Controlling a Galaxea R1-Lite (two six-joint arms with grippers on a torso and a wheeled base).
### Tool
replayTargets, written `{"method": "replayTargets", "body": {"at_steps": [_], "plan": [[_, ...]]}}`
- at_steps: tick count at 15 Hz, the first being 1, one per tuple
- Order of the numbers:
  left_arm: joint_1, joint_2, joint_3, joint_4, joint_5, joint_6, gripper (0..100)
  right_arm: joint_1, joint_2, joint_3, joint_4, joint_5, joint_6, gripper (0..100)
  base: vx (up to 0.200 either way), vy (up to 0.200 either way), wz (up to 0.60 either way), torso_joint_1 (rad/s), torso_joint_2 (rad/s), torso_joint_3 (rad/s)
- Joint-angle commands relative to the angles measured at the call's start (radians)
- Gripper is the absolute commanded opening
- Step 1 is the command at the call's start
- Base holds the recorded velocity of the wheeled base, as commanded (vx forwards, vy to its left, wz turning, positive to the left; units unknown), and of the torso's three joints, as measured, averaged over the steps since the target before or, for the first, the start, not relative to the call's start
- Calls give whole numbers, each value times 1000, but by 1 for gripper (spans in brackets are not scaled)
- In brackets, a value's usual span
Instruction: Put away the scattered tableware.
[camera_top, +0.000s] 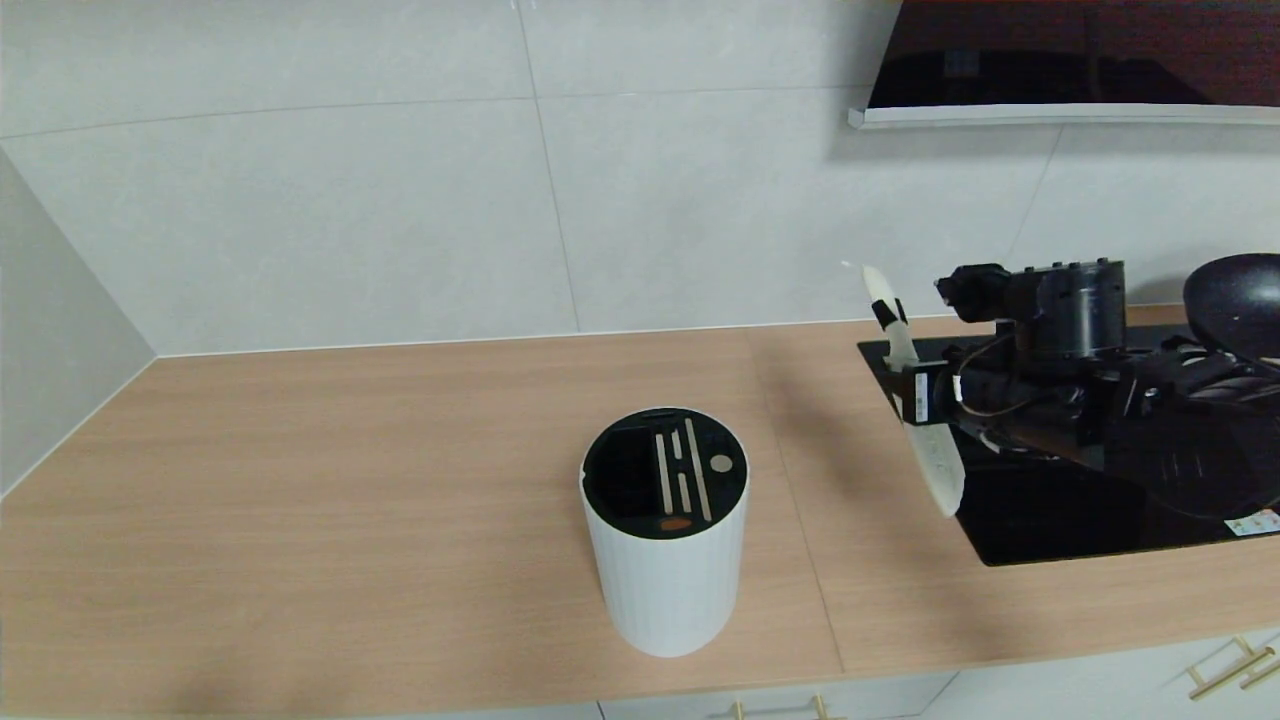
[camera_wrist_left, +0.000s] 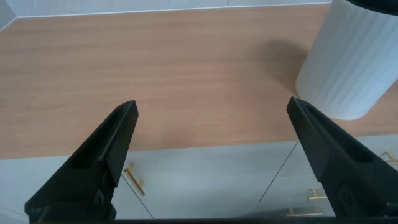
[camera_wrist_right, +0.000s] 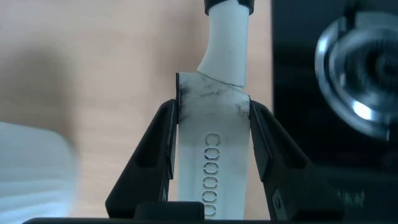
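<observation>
Left hand: the left hand (camera_wrist_left: 211, 163) is spread wide with nothing in it, held over the front edge of the surface (camera_top: 350, 480), with the holder just off to one side of it.
Holder: a white ribbed cylinder (camera_top: 668, 560) stands upright near the front edge, around the middle of the surface; its dark top has narrow slots and faces straight up.
Open room: bare wood lies on all sides of the holder, widest to its left and behind it toward the wall.
Utensil: a long white utensil (camera_top: 935, 465) is off the surface, over the left edge of the cooktop (camera_top: 1050, 520). Its long axis is steep; the narrow end with a black band points up and toward the wall, and the broad rounded end points down and toward the front.
Right hand: the right hand (camera_top: 920, 395) pinches the utensil across its broad part, one finger on each long edge, with the arm reaching in low from the right.
Far right: a dark pan (camera_top: 1235, 300) sits at the back of the cooktop.
</observation>
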Motion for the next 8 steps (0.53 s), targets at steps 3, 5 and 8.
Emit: {"method": "replayTargets", "body": {"at_steps": [3,5,8], "plan": [[0,2,-1,-2,-6,17,100,125,-126,-51,-1,-2,2,0,0,0,0,0,0,0],[-23,114,-208,42,-109,-34,100,158,-158,-54,-1,-6,0,0,0,0,0,0,0,0],[-73,570,-558,91,-347,-52,100,194,-175,-57,0,-9,3,0,0,0,0,0,0,0]]}}
